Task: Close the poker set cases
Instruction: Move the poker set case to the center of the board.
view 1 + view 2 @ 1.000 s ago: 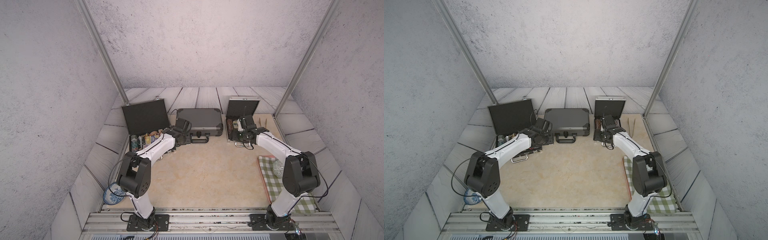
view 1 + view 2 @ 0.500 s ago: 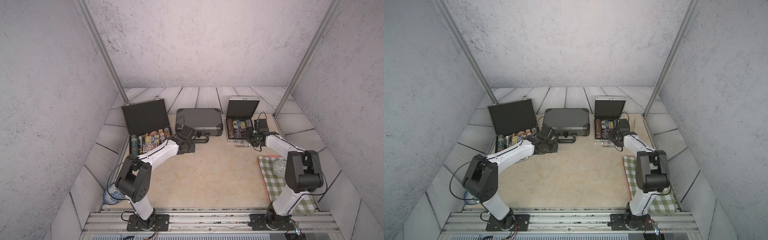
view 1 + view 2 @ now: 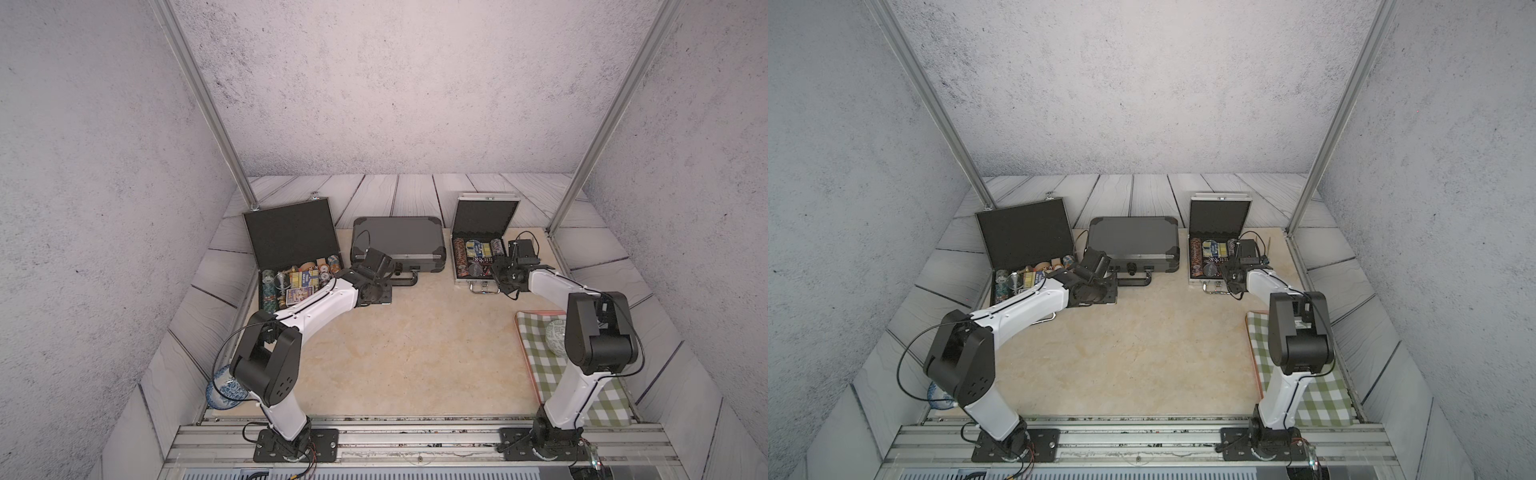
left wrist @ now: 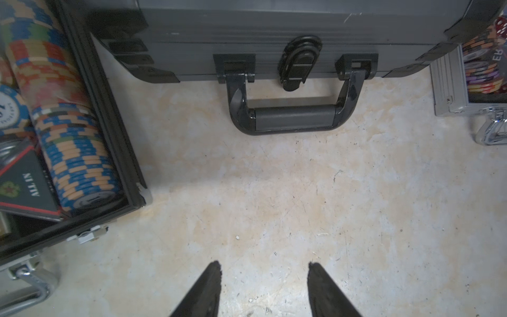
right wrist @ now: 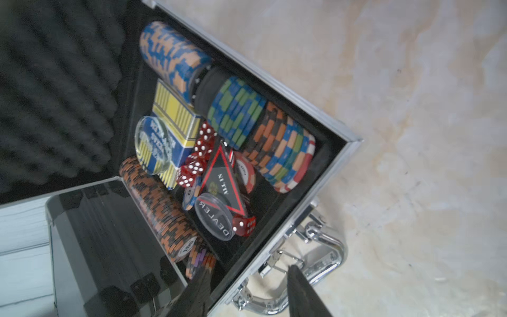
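In both top views three cases stand in a row at the far side of the beige table [image 3: 415,353]. The black case [image 3: 291,237] is at the left. Its lid stands up at the far edge, and chips and cards show in the base. Its long axis runs left to right, a little turned, and the opening faces the near side. The grey case [image 3: 395,241] lies flat in the middle with the lid down. Its long axis runs left to right and its black handle [image 3: 1136,284] points to the near side. The silver case [image 3: 484,220] is at the right, with its lid upright at the far edge. The left arm [image 3: 316,299] reaches to the place between the black and the grey case. The right arm [image 3: 552,286] reaches to the near right corner of the silver case.

In the left wrist view the left gripper [image 4: 263,264] is over bare table, on the near side of the black handle and apart from it. Its fingers stand about half apart, with nothing between them.

In the right wrist view the right gripper [image 5: 248,270] is also partly spread. One finger shows over the chips [image 5: 200,260] inside the silver case and the other over its chrome handle [image 5: 329,255], which points to the near side. The front rim crosses the gap. It grips nothing. Whether a finger touches the rim I cannot tell, because the picture is blurred.
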Controlling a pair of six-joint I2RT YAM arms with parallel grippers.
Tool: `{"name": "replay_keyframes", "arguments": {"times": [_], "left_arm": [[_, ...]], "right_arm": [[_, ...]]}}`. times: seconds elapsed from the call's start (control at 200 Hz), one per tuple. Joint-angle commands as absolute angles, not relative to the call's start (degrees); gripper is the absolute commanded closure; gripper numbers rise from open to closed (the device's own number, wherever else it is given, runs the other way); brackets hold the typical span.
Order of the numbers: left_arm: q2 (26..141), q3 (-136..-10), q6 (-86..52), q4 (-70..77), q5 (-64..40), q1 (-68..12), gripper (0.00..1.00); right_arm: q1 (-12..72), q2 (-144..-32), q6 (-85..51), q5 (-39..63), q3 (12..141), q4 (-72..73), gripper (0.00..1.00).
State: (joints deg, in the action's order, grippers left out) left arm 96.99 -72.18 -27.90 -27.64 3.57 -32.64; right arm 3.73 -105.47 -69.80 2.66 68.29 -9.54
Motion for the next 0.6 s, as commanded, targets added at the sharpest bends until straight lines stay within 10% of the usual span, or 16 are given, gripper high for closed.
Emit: {"name": "replay_keyframes", "arguments": {"times": [0.0,0.596], "left_arm": [[95.82,-74.00,-27.07,-29.18,4.80,-32.61,0.46],[94.25,-73.08,-26.98,-28.09,6.15,-32.43,0.46]], "right_arm": [[4.05,-107.88,-74.91,0.45,67.35,-9.33,0.52],[4.75,-113.48,-78.18,0.00,71.54,-10.87,0.60]]}}
